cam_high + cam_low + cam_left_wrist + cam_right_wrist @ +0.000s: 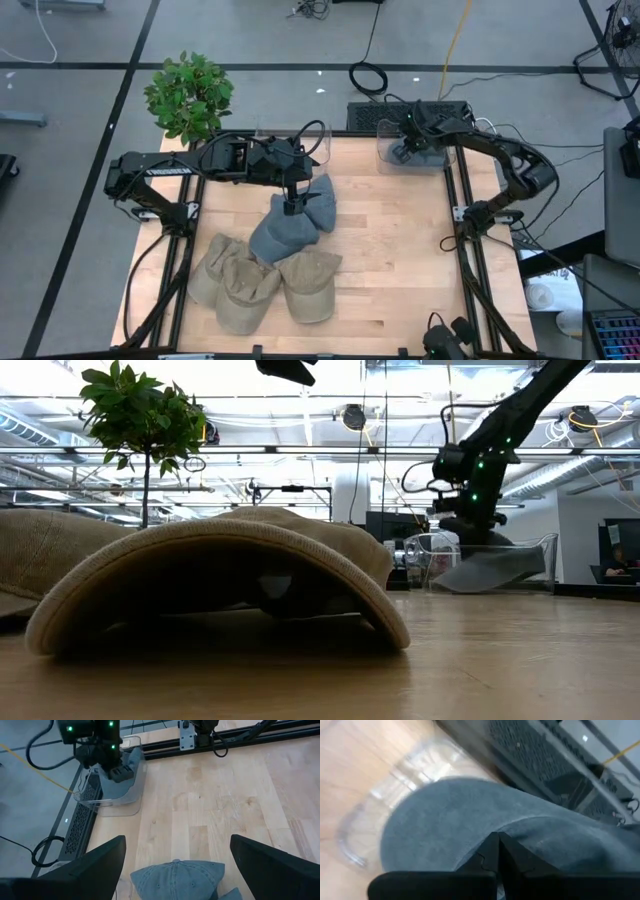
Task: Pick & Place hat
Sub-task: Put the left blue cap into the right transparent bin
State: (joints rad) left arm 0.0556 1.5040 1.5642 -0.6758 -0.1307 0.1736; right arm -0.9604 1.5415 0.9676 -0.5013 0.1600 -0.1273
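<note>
Two blue-grey hats (292,225) lie overlapping at the table's middle; one shows in the left wrist view (177,877). My left gripper (294,206) hovers open above them, a finger on either side (177,840). Three tan hats (262,283) rest on the table near its front left; one fills the low view (220,575). At the far right my right gripper (405,150) is shut on another blue-grey hat (460,820), inside a clear bin (432,160). My right gripper pinches the hat's cloth at a crease (492,837) between its two shut fingers, slanting down from above. The hat hangs below the fingers inside the clear bin (495,570), its brim toward the bin's right wall. Whether it rests on the bin's floor I cannot tell.
A potted plant (188,95) stands at the table's far left corner. Black frame rails (468,250) run along the table's left and right sides. Bare wood (400,270) lies between the hats and the right rail. A black vented box (82,820) sits behind the bin.
</note>
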